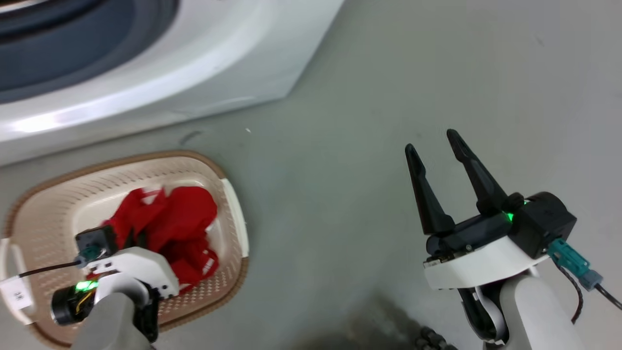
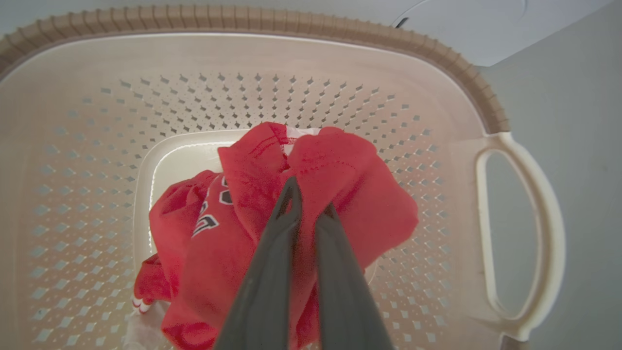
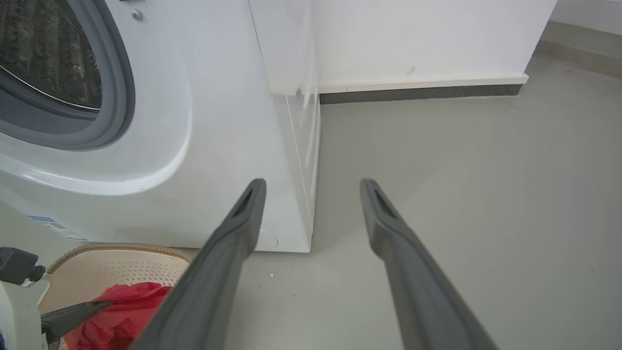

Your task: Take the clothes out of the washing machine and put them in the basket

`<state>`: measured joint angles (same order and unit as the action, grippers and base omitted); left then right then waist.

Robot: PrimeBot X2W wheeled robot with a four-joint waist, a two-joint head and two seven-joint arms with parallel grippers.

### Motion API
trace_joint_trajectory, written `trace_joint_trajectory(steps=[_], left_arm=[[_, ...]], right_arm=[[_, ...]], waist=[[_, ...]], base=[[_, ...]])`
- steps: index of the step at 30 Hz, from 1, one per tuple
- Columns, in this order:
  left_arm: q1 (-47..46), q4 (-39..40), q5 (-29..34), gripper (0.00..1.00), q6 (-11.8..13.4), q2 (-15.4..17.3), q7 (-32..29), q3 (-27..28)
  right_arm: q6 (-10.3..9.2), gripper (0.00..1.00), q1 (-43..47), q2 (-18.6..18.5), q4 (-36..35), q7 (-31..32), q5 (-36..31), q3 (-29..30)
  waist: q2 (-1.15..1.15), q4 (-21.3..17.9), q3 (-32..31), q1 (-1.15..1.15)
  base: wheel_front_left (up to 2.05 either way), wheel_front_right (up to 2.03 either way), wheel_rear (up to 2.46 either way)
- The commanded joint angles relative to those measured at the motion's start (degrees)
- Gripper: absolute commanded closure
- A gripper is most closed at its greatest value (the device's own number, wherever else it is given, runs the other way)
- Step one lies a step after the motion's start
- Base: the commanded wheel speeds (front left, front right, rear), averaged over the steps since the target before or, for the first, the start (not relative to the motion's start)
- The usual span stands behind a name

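Left gripper (image 2: pixel 311 197): in the basket (image 2: pixel 146 97), fingers pinching red clothes (image 2: pixel 350 170).
Right gripper (image 1: pixel 431 141): right of the basket, fingers spread apart.

**Obscured and cropped items**

Head view: washing machine (image 1: pixel 204 68) is cut off at the top and left edges, so its porthole (image 1: pixel 58 48) is only partly seen. The basket (image 1: pixel 146 158) has its near rim hidden behind the left forearm (image 1: pixel 112 321). The clothes (image 1: pixel 184 218) are blurred along their upper edge.

Left wrist view: one fingertip of the left gripper (image 2: pixel 311 197) is buried in red folds.

Right wrist view: the print on the washer sticker (image 3: pixel 53 226) is too small to read.
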<state>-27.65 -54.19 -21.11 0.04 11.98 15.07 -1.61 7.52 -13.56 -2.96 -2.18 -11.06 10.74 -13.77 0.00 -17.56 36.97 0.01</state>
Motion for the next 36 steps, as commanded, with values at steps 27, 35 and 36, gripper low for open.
trace_joint_trajectory(steps=[27, 35, 36], left_arm=[[5.2, 0.9, 0.2, 0.00, -2.3, -7.0, 0.1, 8.1], [10.0, 10.0, 3.3, 0.00, -2.9, -8.7, 0.1, 9.2], [10.6, 11.5, 3.8, 0.00, -3.0, -8.8, 0.1, 9.1]], right_arm=[[-0.06, 0.00, 2.9, 0.1, 4.1, 1.5, -5.3, 6.6], [-0.06, 0.00, 7.4, 0.1, 2.6, 4.0, -6.8, 10.1], [-0.06, 0.00, 8.0, 0.1, 2.4, 4.3, -6.8, 10.5]], waist=[[0.00, 7.6, -15.7, -0.01], [0.00, 11.4, -22.8, -0.01], [0.00, 12.0, -23.7, -0.01]], base=[[0.00, 0.00, 0.00], [0.00, 0.00, 0.00], [0.00, 0.00, 0.00]])
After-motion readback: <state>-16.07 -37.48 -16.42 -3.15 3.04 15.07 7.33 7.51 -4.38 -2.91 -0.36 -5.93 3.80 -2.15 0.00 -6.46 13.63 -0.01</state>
